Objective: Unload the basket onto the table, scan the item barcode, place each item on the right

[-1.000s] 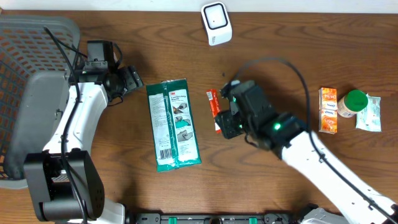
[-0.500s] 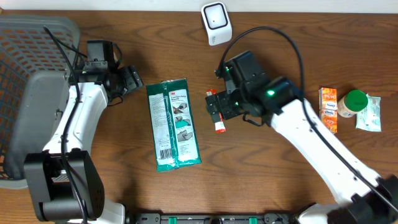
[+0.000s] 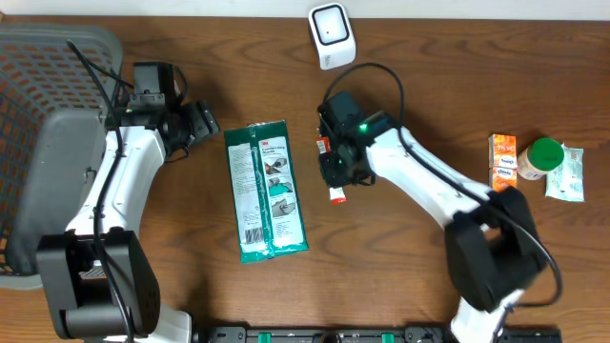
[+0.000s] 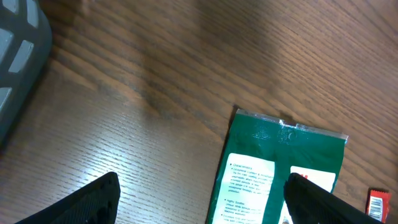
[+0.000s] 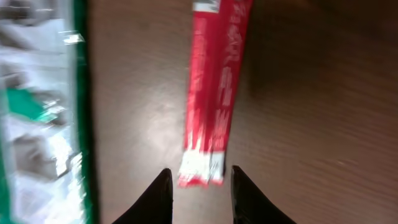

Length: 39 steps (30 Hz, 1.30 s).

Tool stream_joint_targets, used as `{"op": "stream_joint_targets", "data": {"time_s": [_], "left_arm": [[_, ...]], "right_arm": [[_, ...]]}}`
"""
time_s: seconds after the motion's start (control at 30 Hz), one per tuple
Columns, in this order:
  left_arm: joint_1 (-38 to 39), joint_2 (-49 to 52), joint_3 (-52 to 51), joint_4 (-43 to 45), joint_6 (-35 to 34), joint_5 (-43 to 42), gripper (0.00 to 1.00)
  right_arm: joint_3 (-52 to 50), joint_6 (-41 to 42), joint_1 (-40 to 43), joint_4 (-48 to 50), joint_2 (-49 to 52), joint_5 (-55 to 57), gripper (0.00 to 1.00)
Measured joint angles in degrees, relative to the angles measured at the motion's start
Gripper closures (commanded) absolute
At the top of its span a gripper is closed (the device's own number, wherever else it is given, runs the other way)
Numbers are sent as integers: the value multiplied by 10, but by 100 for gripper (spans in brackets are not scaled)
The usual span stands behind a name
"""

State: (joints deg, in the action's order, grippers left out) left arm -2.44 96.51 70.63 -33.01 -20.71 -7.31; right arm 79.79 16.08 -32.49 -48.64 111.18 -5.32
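the red packet [image 3: 336,195] lies flat on the table [image 3: 429,86] at the centre of the overhead frame, just right of the green pack [image 3: 266,191]. the right gripper [image 5: 199,193] sits over it, jaws narrowly apart, straddling its near end without clamping it. the left gripper [image 4: 202,180], at upper left, stands wide apart and empty. the scanner [image 3: 331,35] sits at top centre.
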Motion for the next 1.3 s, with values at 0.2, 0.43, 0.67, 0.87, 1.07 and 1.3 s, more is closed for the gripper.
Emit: {"op": "stream_joint_targets", "data": {"time_s": [0.2, 0.43, 0.67, 0.87, 1.07, 1.3], "left_arm": [[0, 0, 0, 0, 0, 0, 15], [0, 0, 0, 0, 0, 0, 15], [0, 0, 0, 0, 0, 0, 15], [0, 0, 0, 0, 0, 0, 15], [0, 0, 0, 0, 0, 0, 15], [0, 0, 0, 0, 0, 0, 15]], "right_arm": [[1, 12, 6, 16, 63, -1, 82], [4, 17, 6, 13, 63, -8, 99], [0, 17, 21, -8, 23, -3, 99], [0, -2, 29, -27, -71, 45, 99], [0, -12, 19, -35, -80, 88, 43], [-2, -3, 4, 13, -30, 6, 54]]}}
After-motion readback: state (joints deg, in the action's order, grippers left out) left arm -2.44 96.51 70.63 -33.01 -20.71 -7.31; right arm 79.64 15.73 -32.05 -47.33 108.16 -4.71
